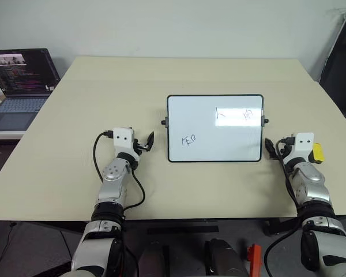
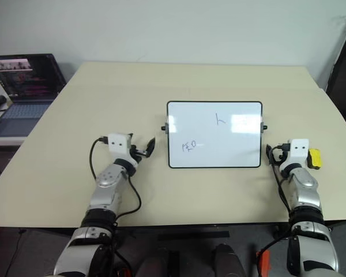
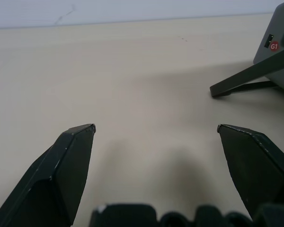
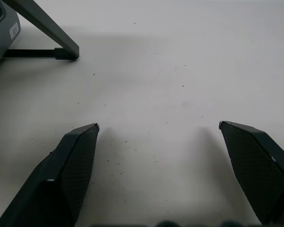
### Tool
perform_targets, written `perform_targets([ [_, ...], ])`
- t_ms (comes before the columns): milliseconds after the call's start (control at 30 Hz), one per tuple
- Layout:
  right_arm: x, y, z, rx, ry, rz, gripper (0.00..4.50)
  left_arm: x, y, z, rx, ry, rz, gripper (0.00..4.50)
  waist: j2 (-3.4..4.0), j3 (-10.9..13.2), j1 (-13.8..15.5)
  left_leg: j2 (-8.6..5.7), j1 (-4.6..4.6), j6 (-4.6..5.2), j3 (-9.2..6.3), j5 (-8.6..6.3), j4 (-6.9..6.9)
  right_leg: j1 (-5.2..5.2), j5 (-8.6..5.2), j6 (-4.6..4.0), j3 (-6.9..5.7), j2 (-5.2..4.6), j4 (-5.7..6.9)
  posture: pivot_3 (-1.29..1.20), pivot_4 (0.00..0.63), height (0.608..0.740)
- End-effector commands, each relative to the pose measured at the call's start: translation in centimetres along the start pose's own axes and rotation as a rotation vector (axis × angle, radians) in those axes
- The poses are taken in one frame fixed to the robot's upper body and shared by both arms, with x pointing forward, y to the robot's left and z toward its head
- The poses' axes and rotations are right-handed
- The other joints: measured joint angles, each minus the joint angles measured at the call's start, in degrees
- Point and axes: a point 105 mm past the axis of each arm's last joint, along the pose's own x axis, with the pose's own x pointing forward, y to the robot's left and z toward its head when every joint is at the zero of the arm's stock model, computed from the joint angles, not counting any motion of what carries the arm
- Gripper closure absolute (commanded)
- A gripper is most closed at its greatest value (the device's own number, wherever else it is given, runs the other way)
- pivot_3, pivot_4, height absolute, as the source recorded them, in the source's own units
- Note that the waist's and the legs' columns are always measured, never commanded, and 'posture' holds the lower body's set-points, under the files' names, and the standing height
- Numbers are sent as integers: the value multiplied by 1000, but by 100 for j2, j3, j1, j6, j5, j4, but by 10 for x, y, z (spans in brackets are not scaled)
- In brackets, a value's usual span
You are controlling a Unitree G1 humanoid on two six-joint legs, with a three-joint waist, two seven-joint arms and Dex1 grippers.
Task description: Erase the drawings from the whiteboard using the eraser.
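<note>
A two-armed robot stands at a beige table (image 1: 75,173) with both arms stretched low over its top, the whiteboard (image 1: 214,128) propped up on its stand between them and its drawings (image 1: 190,139) not yet wiped: one small scribble toward the board's lower left, and fainter marks (image 1: 236,114) toward its upper right, partly lost in glare. The left gripper (image 3: 156,128) holds its jaws spread wide with nothing but bare tabletop between them, and it sits just off the board's left edge. The right gripper (image 4: 158,125) is likewise fully parted and empty, its two black fingers (image 4: 73,161) framing only speckled table. The eraser (image 1: 318,152), a small yellow block, lies just outside the right jaws, on the side away from the board and close beside the wrist rather than ahead of the fingertips (so it cannot simply be closed upon from here). By my reading the step in hand is the pickup: the right arm would do well to draw back and swing outward until the block sits squarely between the open jaws, then lower and close across its narrow sides, leaving a flat face free to press on the board. The laptop (image 1: 20,86) at the far left plays no part.
</note>
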Motion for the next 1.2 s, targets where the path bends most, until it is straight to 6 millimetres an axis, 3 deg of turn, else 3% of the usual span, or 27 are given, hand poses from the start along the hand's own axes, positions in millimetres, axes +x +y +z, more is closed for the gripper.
perform_targets([
  [33,1,-8,13,-15,-44,-15,31,3,-2,10,10,-45,-2,0,0,0,-1,0,0,0,0,0,0,0,0,0,0,0,0,0,150,740],
  [333,-1,-14,14,-12,-47,-29,31,5,0,16,5,-63,10,0,0,0,-5,0,0,0,0,0,0,0,0,0,0,0,0,0,150,740],
  [600,-7,-17,18,-22,-47,20,31,-8,23,21,35,-73,35,0,0,0,-32,1,0,0,0,0,-1,0,0,0,0,1,0,0,150,740],
  [733,-22,-19,34,-52,-49,129,31,-22,31,51,53,-121,-88,0,1,1,-29,1,-2,0,0,0,-2,-2,0,0,1,0,-1,0,150,740],
  [900,-39,-49,62,-64,-59,111,31,-42,5,82,19,-105,-379,0,2,1,-25,2,-3,0,-2,0,1,-1,0,0,-1,-1,2,0,150,740],
  [1033,-51,-86,84,-78,-58,2,31,-58,-41,100,-56,-67,-674,0,2,1,-12,2,1,0,-1,0,1,2,-1,0,-1,0,3,0,150,740],
  [1100,-53,-103,83,-66,-22,-61,31,-61,-64,104,-80,-59,-779,0,2,0,-5,1,1,0,0,0,2,5,-1,1,-1,0,0,0,150,740],
  [1200,-53,-108,71,-23,49,-30,31,-64,-97,103,-90,-43,-906,0,2,0,-7,1,3,0,3,0,3,8,-1,1,1,2,-4,0,150,740],
])
